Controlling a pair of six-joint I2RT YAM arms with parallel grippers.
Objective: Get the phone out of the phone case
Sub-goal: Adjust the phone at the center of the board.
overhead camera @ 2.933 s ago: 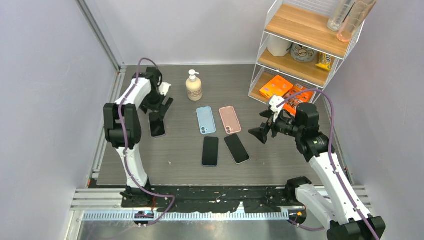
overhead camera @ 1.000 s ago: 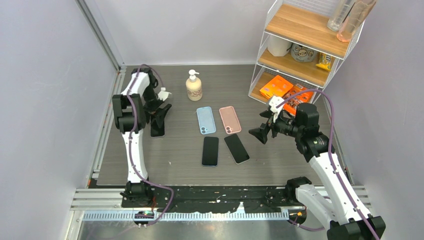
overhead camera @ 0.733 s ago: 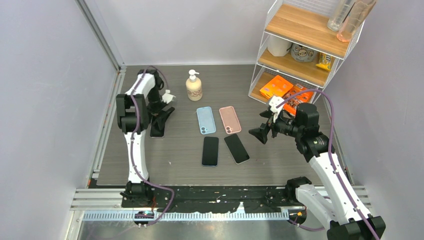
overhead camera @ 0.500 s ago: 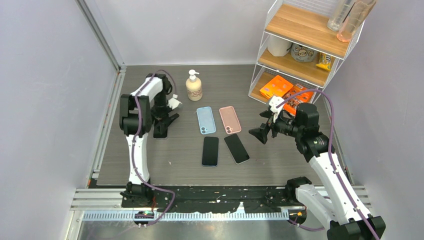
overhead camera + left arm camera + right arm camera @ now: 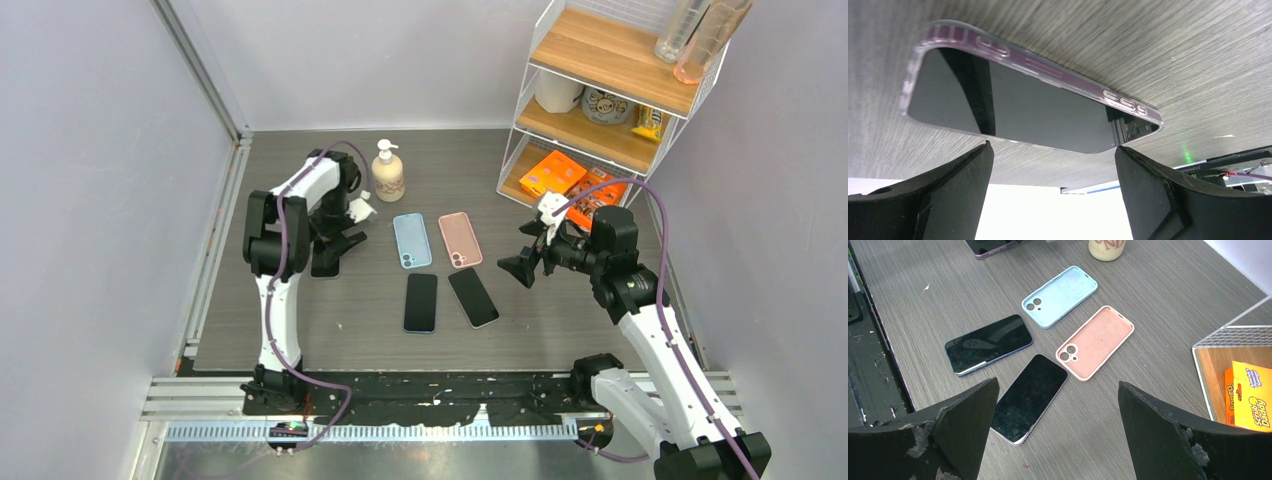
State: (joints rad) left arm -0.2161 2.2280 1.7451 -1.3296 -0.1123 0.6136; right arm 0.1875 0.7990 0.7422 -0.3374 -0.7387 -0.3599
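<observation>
the phone (image 5: 1013, 107) lies screen up in its clear purple-tinted phone case (image 5: 1048, 67) near the left edge of the table (image 5: 560, 330), under the left gripper (image 5: 1050, 160), whose jaws stand wide and empty; the right gripper (image 5: 1058, 390) is wide and empty too. the phone looks stiff, glassy and slippery, the phone case thin and bendable, so probably a corner of its rim is the place to take hold.

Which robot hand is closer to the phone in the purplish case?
Left. The left gripper hangs right over that phone; the right gripper is far off, beyond the empty cases.
</observation>
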